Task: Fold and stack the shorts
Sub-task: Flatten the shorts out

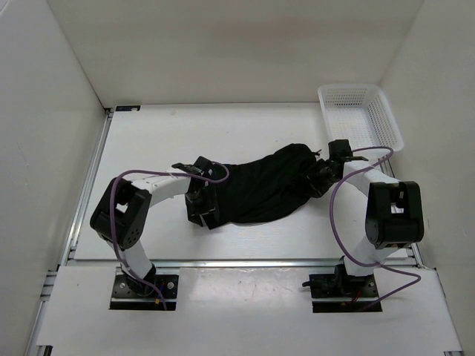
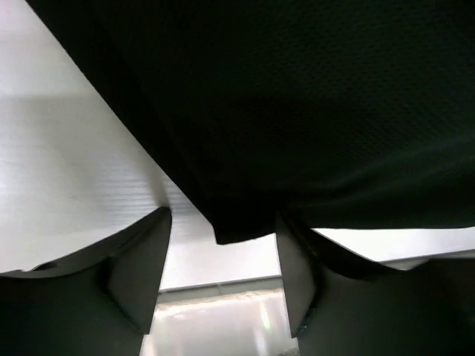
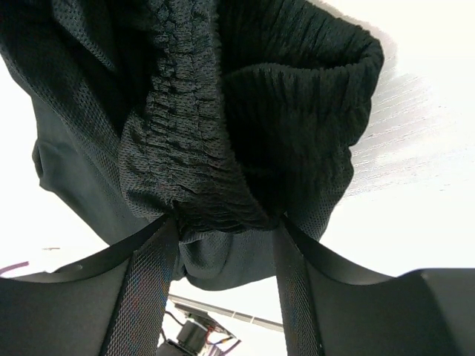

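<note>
The black shorts (image 1: pixel 263 189) lie crumpled across the middle of the white table (image 1: pixel 148 141), between my two grippers. My left gripper (image 1: pixel 203 206) is at their left end. In the left wrist view, the left gripper (image 2: pixel 223 231) is open and a corner of the shorts (image 2: pixel 297 111) hangs between the tips, touching the right finger (image 2: pixel 297 282). My right gripper (image 1: pixel 319 178) is at their right end. In the right wrist view, the bunched elastic waistband of the shorts (image 3: pixel 223 111) fills the gap of the right gripper (image 3: pixel 226 222), not yet pinched between the fingers (image 3: pixel 148 282).
A white mesh basket (image 1: pixel 349 87) stands at the table's back right corner, just beyond the right arm. White walls enclose the table on the left, back and right. A purple cable loops off each arm.
</note>
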